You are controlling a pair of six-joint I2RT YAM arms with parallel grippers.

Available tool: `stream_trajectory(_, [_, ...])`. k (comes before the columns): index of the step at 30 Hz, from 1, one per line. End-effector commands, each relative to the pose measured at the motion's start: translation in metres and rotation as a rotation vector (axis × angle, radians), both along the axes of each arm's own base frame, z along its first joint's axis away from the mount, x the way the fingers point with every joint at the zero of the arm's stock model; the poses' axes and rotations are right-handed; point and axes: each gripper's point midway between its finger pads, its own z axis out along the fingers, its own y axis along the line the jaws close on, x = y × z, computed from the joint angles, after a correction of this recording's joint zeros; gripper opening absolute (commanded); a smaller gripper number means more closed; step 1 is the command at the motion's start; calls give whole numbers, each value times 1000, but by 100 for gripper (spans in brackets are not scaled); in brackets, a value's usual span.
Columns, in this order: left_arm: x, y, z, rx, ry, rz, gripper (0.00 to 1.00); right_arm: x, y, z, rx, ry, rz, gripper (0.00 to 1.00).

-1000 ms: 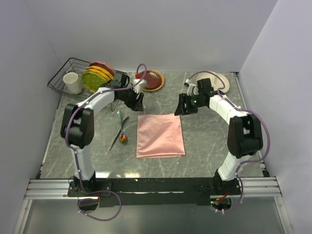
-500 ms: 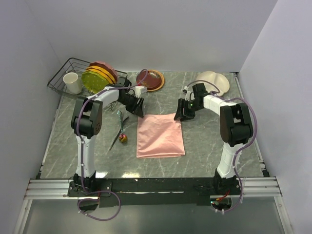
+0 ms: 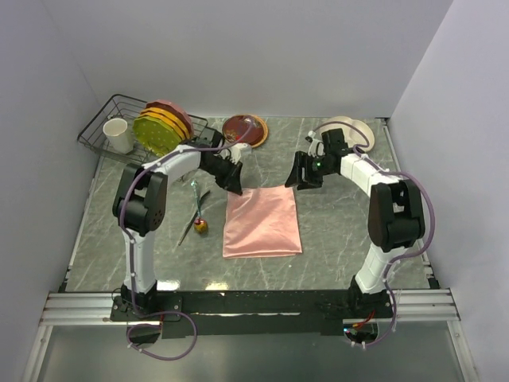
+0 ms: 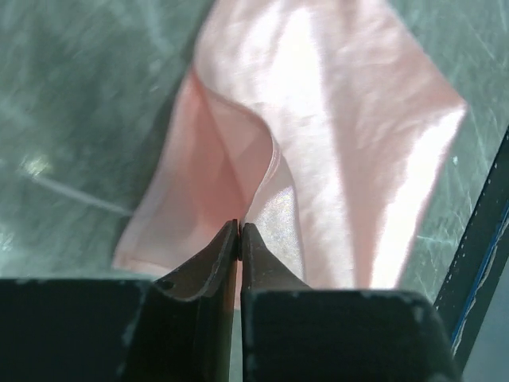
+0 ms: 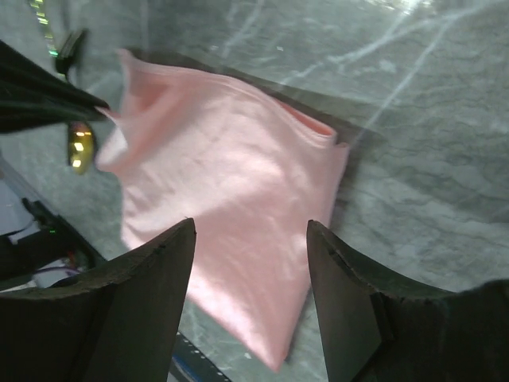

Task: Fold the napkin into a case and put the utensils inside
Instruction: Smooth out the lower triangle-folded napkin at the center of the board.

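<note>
From above we see one napkin lying flat, two utensils just left of the napkin, and two grippers at the napkin's far edge: the left gripper has moved onto the far left corner since a second ago, and the right gripper hangs by the far right corner. Both wrist views show us the left gripper pinched shut on the napkin's top layer, lifting it a little. Only the right wrist view shows us the right gripper with jaws wide apart above the napkin, holding nothing, with the spoon beyond the napkin.
</note>
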Motion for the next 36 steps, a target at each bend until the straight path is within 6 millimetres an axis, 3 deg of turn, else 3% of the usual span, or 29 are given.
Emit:
stream_trajectory(1, [-27,-31,34,-44,-131,-133,9,-1,12,23,106,39,-13,65])
stream_trajectory(5, [-53,-46,34,-30,-159,-194,15,-3,14,14,115,77,-5,64])
stream_trajectory(6, [-58,-47,32,-28,-167,-226,27,-2,15,15,121,77,0,64])
stream_trajectory(8, [-69,-44,32,-42,-125,-267,38,-2,16,9,124,97,-2,64])
stream_trajectory(9, [-65,-40,34,-53,-110,-244,47,-3,18,6,123,110,3,64])
stream_trajectory(10, [-51,-37,41,-86,-127,-198,51,-3,18,3,119,114,8,63])
stream_trajectory(12, [-15,-10,48,-123,-78,-21,59,-6,21,-1,113,123,20,63])
stream_trajectory(15, [32,22,43,-84,-102,153,65,-8,24,-7,110,136,35,63])
stream_trajectory(16, [43,25,38,-70,-101,178,66,-9,27,-7,110,137,44,63])
stream_trajectory(22, [58,22,3,-57,1,168,67,-7,34,-13,111,148,57,61])
stream_trajectory(27, [63,7,-2,-122,47,146,67,-9,33,-32,83,182,51,57])
stream_trajectory(30, [61,-3,-6,-140,81,118,66,-12,29,-48,50,224,40,51])
stream_trajectory(36, [27,-18,-10,-137,167,26,60,-16,19,-74,-25,294,-5,36])
